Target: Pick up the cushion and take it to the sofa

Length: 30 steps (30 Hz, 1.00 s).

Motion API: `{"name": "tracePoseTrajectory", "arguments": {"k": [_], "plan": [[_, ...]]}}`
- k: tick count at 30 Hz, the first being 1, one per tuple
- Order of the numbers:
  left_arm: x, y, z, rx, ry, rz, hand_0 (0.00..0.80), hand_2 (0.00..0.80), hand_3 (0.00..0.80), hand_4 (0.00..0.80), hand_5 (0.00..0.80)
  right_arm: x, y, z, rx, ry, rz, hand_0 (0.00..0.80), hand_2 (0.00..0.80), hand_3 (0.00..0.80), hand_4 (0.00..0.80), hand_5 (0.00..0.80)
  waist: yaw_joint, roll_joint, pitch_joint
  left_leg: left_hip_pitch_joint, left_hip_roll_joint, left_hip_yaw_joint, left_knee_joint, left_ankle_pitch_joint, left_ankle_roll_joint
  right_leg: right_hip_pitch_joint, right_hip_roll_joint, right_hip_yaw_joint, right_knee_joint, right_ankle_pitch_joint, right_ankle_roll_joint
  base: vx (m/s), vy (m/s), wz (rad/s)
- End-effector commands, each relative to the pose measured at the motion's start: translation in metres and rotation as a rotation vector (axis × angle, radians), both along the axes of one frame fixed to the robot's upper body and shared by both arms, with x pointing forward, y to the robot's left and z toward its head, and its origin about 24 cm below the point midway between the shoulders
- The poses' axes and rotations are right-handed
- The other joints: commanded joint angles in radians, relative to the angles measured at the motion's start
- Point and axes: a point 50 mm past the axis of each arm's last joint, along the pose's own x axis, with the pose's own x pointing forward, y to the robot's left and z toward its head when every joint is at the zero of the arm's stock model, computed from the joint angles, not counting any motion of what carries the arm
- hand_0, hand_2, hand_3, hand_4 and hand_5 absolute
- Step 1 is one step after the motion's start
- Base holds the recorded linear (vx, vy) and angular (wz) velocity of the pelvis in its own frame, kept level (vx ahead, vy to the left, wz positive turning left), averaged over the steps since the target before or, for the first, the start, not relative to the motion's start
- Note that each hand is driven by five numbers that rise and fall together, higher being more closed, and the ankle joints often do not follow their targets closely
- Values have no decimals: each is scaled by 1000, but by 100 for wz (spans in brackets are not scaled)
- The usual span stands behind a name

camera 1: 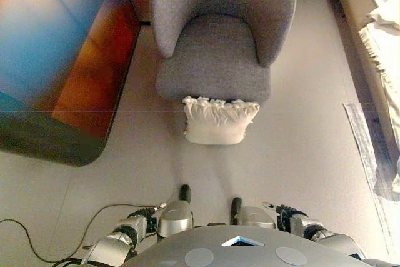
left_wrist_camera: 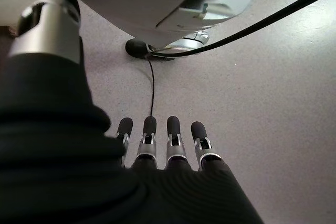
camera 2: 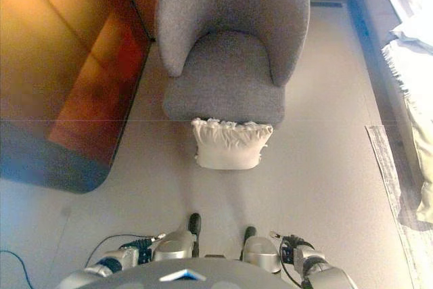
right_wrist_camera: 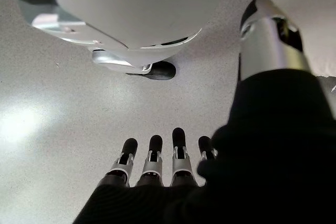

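A white ruffled cushion (camera 1: 217, 120) stands on the floor, leaning against the front of a grey armchair (camera 1: 215, 35). It also shows in the right eye view (camera 2: 229, 144). The sofa (camera 1: 374, 42), with a white throw on it, runs along the right edge. My left hand (left_wrist_camera: 157, 153) hangs at my side with straight fingers pointing at the floor, empty. My right hand (right_wrist_camera: 163, 163) hangs the same way, straight-fingered and empty. Both hands are well short of the cushion and show in the eye views as well as the wrist views.
A large dark glossy piece of furniture (camera 1: 62, 67) stands at the left beside the armchair. A pale rug edge (camera 1: 365, 148) lies at the right in front of the sofa. A black cable (camera 1: 25, 236) trails on the floor at the lower left.
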Motion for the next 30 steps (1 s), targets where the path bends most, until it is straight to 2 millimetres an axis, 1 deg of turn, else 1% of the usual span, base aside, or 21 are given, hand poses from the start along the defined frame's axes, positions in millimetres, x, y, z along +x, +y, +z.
{"name": "tracePoseTrajectory", "arguments": {"k": [1, 12, 17, 20, 21, 22, 23, 25, 26, 27, 29, 30], "plan": [[19, -1, 3, 13, -9, -38, 0, 0, 0, 0, 0, 17, -4, 5, -14, -24, 36, 0, 0, 0, 0, 0, 9, -43, 47, 39, -73, 48, 1, -111, 68, -41, -11, 10, -34, 39, 11, 0, 0, 0], [13, -1, 2, 25, 17, -48, 0, 0, 0, 0, 0, 13, -5, 4, -31, -2, 48, 0, 0, 0, 0, 0, 9, -44, 38, 54, -69, 48, 2, -114, 70, -30, -4, 11, -26, 30, 4, 44, -19, 0], [11, 2, 2, 37, 23, -56, 0, 0, 0, 0, 0, 14, -5, 4, -49, -1, 61, 0, 0, 0, 0, 0, 9, -51, 35, 51, -64, 42, 32, -126, 71, -32, 5, 17, -6, 19, -5, 55, -86, -1], [11, 3, 2, 44, 17, -49, 0, 0, 0, 0, 0, 13, -6, 4, -42, 7, 58, 0, 0, 0, 0, 0, 9, -64, 37, 28, -65, 35, 129, -159, 70, -40, 5, 23, 22, 9, -22, 42, -113, -1], [11, 3, 2, 46, 12, -50, 0, 0, 0, 0, 0, 14, -7, 4, -38, 8, 61, 0, 0, 0, 0, 0, 8, -77, 40, 5, -68, 40, 207, -186, 72, -50, -5, 20, 43, 6, -31, 22, -125, -2], [11, 3, 2, 43, 6, -44, 0, 0, 0, 0, 0, 15, -8, 5, -35, 8, 74, 0, 0, 0, 0, 0, 7, -99, 48, -33, -76, 58, 328, -236, 83, -65, -25, 14, 72, 0, -43, 20, -134, -2], [10, 3, 2, 37, 3, -34, 0, 0, 0, 0, 0, 15, -9, 5, -38, 9, 82, 0, 0, 0, 0, 0, 9, -111, 54, -77, -80, 58, 430, -248, 85, -76, -34, 12, 93, -4, -55, 20, -133, -4], [5, 0, 0, 16, 6, 6, 0, 0, 0, 0, 0, 17, -12, 7, -49, 14, 98, 0, 0, 0, 0, 0, 15, -124, 73, -177, -95, 48, 638, -231, 93, -88, -40, 19, 126, -6, -74, 35, -103, -13], [3, -1, 0, 5, 10, 22, 0, 0, 0, 0, 0, 18, -13, 7, -50, 14, 101, 0, 0, 0, 0, 0, 17, -123, 80, -210, -95, 52, 685, -219, 96, -86, -36, 28, 135, -9, -79, 58, -66, -29], [1, -1, -1, -5, 11, 33, 0, 0, 0, 0, 0, 20, -15, 8, -52, 12, 103, 0, 0, 0, 0, 0, 24, -117, 91, -251, -97, 53, 711, -189, 93, -78, -27, 40, 143, -18, -83, 95, -26, -31], [-2, -1, -1, -10, 2, 49, 0, 0, 0, 0, 0, 21, -16, 9, -56, 9, 110, 0, 0, 0, 0, 0, 55, -86, 109, -323, -103, 38, 636, -91, 74, -43, 10, 69, 157, -57, -87, 184, 2, -33], [-3, -1, -2, -10, -1, 50, 0, 0, 0, 0, 0, 21, -16, 9, -57, 9, 114, 0, 0, 0, 0, 0, 66, -74, 116, -336, -97, 36, 606, -60, 67, -28, 24, 80, 163, -73, -90, 322, 14, -33]]}}
